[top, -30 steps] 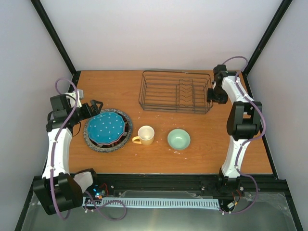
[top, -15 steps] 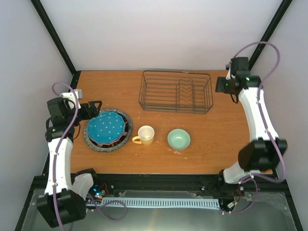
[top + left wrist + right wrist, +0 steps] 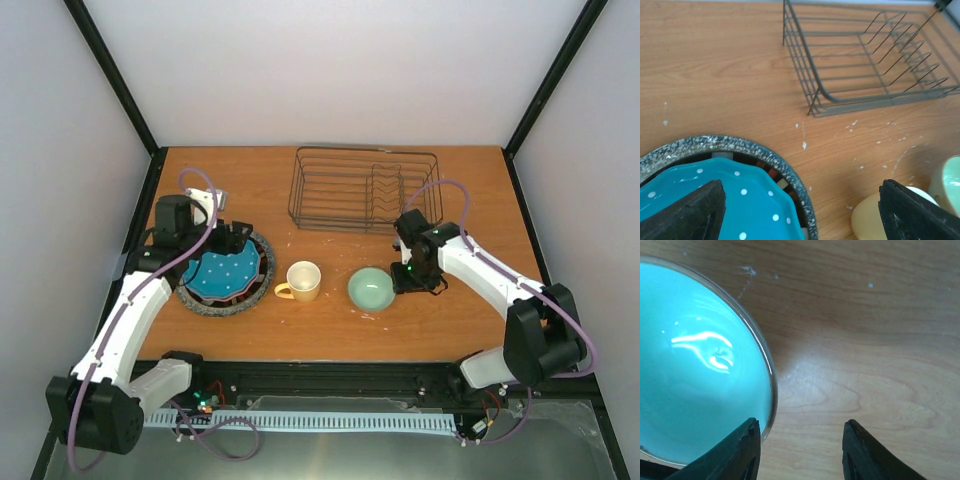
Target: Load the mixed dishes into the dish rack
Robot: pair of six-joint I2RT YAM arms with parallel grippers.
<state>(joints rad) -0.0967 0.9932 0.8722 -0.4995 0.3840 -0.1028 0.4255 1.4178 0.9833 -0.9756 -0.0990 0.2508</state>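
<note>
Plates form a round stack at centre-left of the overhead frame. The largest grey speckled plate [image 3: 715, 141] lies at the bottom, its wide rim showing a granular glaze. The dark-rimmed cream plate [image 3: 760, 165] rests on it; only its dark band with coloured patches is visible. The teal white-dotted plate [image 3: 752, 202] sits on top, glossy, with a faceted edge.

The left gripper [image 3: 801, 185] hovers over the right part of this stack. Its two matte black fingers stand wide apart with nothing between them.

The yellow mug [image 3: 303, 279] stands upright just right of the stack, at frame centre. It is a smooth cylinder with its handle toward the plates. The pale green bowl [image 3: 371, 289] sits near the mug on its right, round, glossy and mouth up.

The right gripper [image 3: 801, 422] is low at the bowl's right edge. Its black fingers are apart and clamp nothing. One finger overlaps the thin bowl rim in the wrist view, and bare wood lies in the gap. Contact with the rim cannot be determined.

The dish rack [image 3: 366, 151], a rectangular black wire basket with thin upright dividers, stands at upper centre of the wood-grain table [image 3: 250, 185] and holds no dishes.
</note>
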